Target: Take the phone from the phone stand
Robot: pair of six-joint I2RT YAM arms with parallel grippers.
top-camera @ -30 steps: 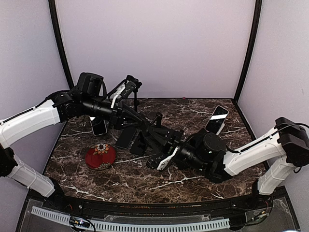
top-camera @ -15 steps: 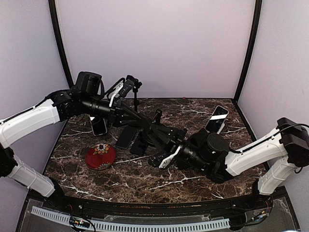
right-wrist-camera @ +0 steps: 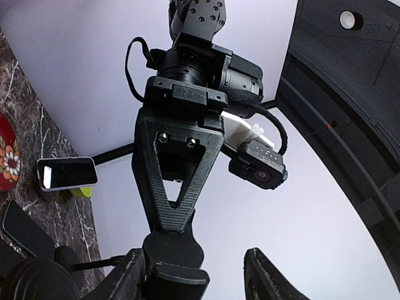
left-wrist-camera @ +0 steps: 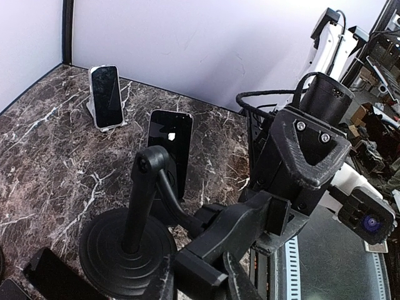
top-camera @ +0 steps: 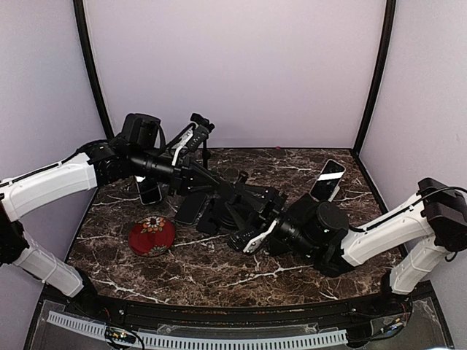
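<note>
A black phone stand with a round base (left-wrist-camera: 128,253), a jointed arm and a cradle (left-wrist-camera: 250,228) stands mid-table, in the top view (top-camera: 232,208) between both arms. My left gripper (left-wrist-camera: 200,278) is shut on the cradle's near end; it also shows in the top view (top-camera: 222,193). My right gripper (right-wrist-camera: 197,278) is open, one finger (right-wrist-camera: 125,278) beside the cradle's other end (right-wrist-camera: 178,275); it also shows in the top view (top-camera: 248,219). A dark phone (left-wrist-camera: 169,147) shows just behind the stand's arm; I cannot tell whether it rests on the stand.
A phone on a white stand (top-camera: 328,179) is at the back right. Another phone on a yellow-green stand (top-camera: 149,191) is at the left. Dark phones (top-camera: 191,208) lie flat beside the stand's base. A red round tin (top-camera: 152,235) sits front left.
Both arms have shifted slightly: the left wrist a little right, the right gripper a little up and back. The cradle moved slightly with them.
</note>
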